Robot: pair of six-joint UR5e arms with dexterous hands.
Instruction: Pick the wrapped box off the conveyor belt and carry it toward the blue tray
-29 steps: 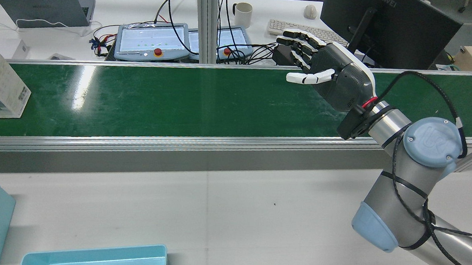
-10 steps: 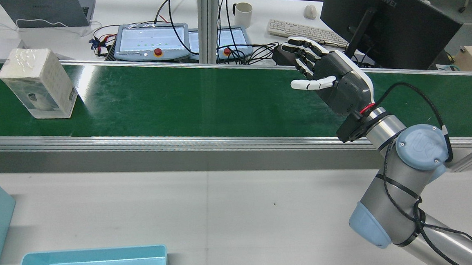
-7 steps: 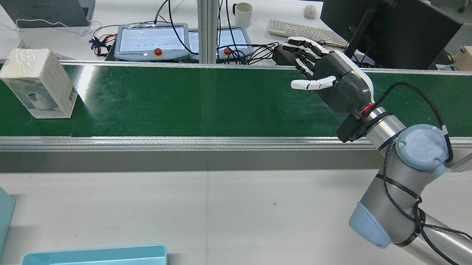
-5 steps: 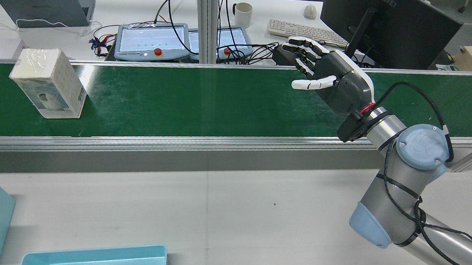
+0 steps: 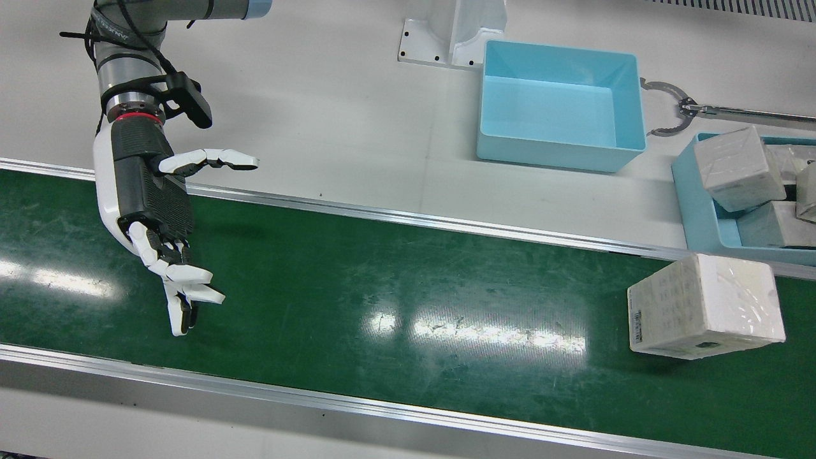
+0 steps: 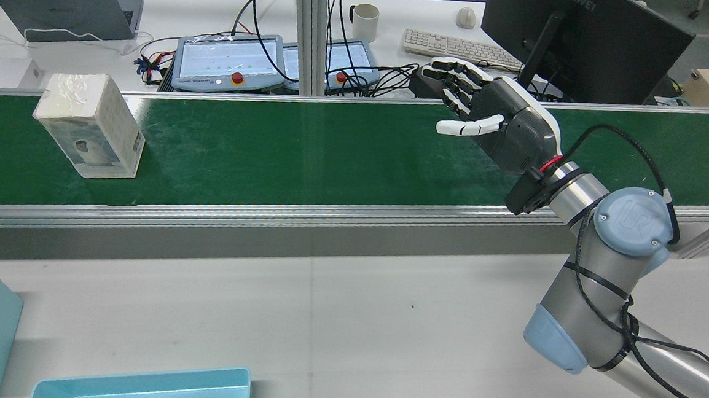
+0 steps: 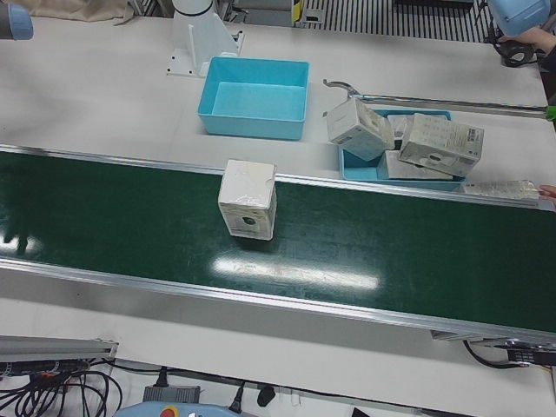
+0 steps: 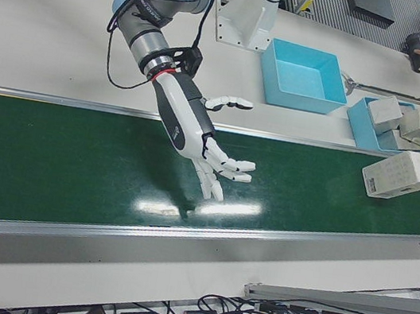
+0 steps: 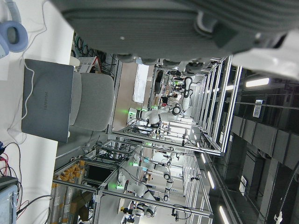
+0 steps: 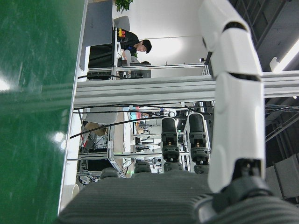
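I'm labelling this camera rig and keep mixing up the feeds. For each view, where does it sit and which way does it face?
Front view: overhead, looking down at the conveyor belt; right hand open.
Rear view: high behind, facing forward; right hand, wrapped box.
Left-front view: operators' side; box, blue tray; no hand.
Right-front view: operators' side; right hand over belt.
Left hand view: sideways, lab racks; palm edge only.
Right hand view: sideways along belt; own fingers.
Front and rear views share box and right hand.
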